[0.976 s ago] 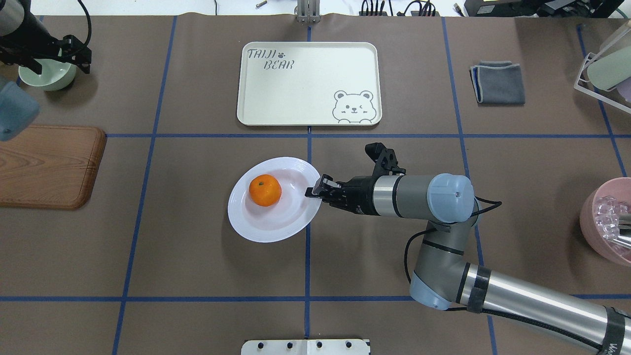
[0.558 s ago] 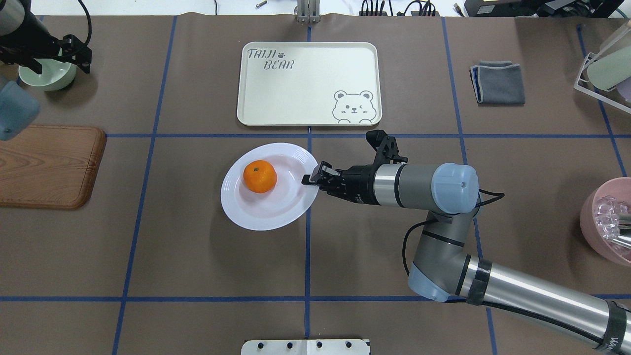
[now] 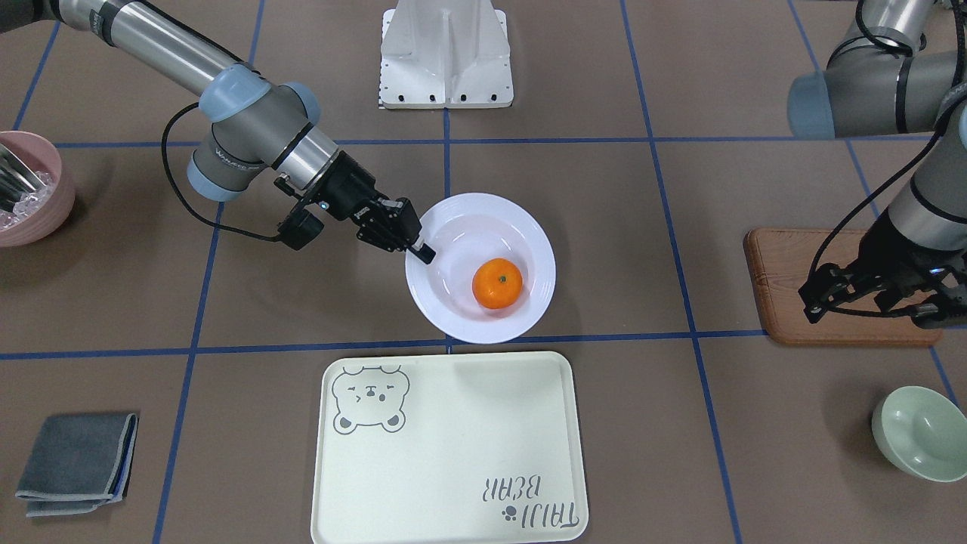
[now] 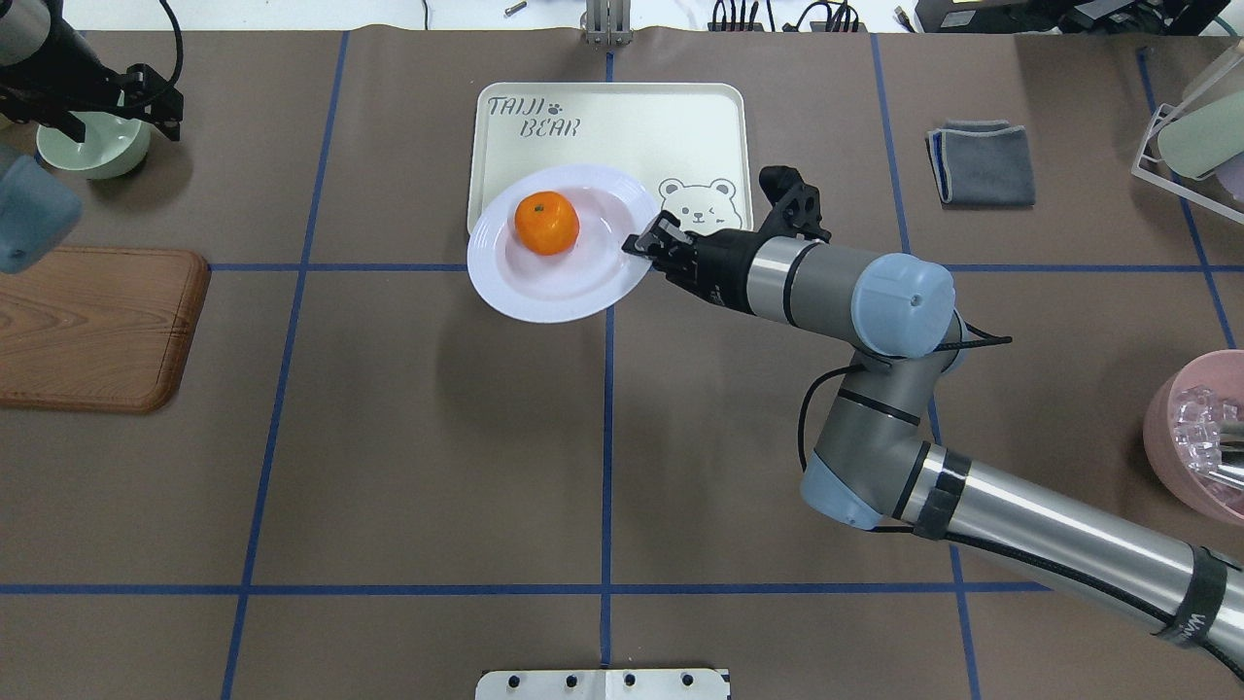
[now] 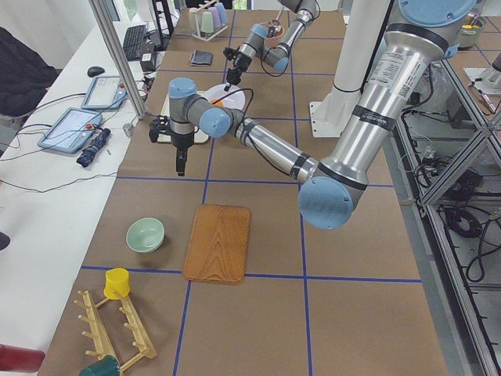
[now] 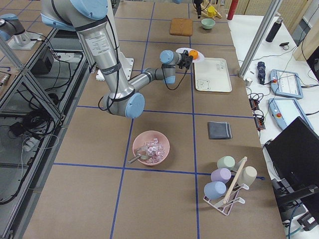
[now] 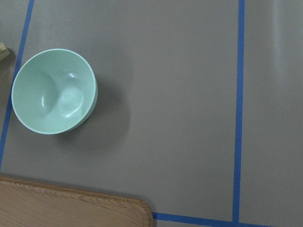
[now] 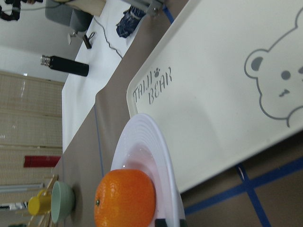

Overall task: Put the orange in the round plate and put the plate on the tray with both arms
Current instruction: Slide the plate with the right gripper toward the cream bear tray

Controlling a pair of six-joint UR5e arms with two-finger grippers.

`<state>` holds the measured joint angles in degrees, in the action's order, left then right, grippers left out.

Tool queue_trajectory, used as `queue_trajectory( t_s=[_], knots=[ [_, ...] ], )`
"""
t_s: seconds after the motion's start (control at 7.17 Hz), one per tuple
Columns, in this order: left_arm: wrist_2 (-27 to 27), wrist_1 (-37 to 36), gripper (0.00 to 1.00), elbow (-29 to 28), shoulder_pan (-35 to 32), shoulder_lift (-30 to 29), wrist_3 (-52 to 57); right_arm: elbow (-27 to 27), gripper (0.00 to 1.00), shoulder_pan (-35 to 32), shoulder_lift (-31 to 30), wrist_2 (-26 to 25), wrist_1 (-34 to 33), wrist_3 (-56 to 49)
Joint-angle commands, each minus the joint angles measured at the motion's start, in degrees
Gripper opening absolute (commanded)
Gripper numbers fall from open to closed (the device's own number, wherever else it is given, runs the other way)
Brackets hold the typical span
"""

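The orange [image 4: 546, 223] lies in the white round plate [image 4: 583, 282], which is raised off the table and slightly tilted. My right gripper [image 4: 641, 240] is shut on the plate's right rim. In the overhead view the plate overlaps the near left edge of the cream tray [image 4: 622, 126]. In the front-facing view the plate [image 3: 468, 227] and the orange [image 3: 497, 283] sit just short of the tray [image 3: 453, 453]. The right wrist view shows the orange [image 8: 125, 197] against the plate rim [image 8: 151, 142], with the tray [image 8: 222, 94] behind. My left gripper [image 4: 160, 105] hangs open and empty at the far left.
A pale green bowl [image 4: 94, 148] sits under the left gripper, with a wooden board [image 4: 97, 326] nearer the robot. A folded grey cloth [image 4: 982, 162], a cup rack [image 4: 1191, 136] and a pink bowl [image 4: 1195, 437] lie on the right side.
My right gripper has carried the plate with the orange away from the robot, from the table's middle to the tray's near edge. The left arm has stayed put.
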<state>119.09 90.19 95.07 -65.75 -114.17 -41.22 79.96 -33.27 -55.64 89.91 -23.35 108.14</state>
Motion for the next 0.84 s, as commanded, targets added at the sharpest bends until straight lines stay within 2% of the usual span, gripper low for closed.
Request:
queue_trajectory(
  t_s=[0.0, 0.28, 0.56, 0.7],
  knots=[
    [0.00, -0.02, 0.98, -0.32, 0.01, -0.09, 0.00, -8.81, 0.00, -2.84, 8.85, -3.15, -6.62, 4.44],
    [0.00, 0.07, 0.98, -1.02, 0.09, -0.26, 0.00, -19.00, 0.00, -5.30, 14.66, -3.16, -6.89, 4.62],
    [-0.09, 0.07, 0.98, -1.46, 0.18, -1.05, -0.27, -23.16, 0.00, -5.40, 14.86, -2.81, -6.71, 4.80],
    [-1.92, 0.07, 0.98, -1.46, 0.18, -1.14, -0.18, -23.27, 0.00, -5.40, 14.95, -2.72, -6.71, 5.41]
  ],
)
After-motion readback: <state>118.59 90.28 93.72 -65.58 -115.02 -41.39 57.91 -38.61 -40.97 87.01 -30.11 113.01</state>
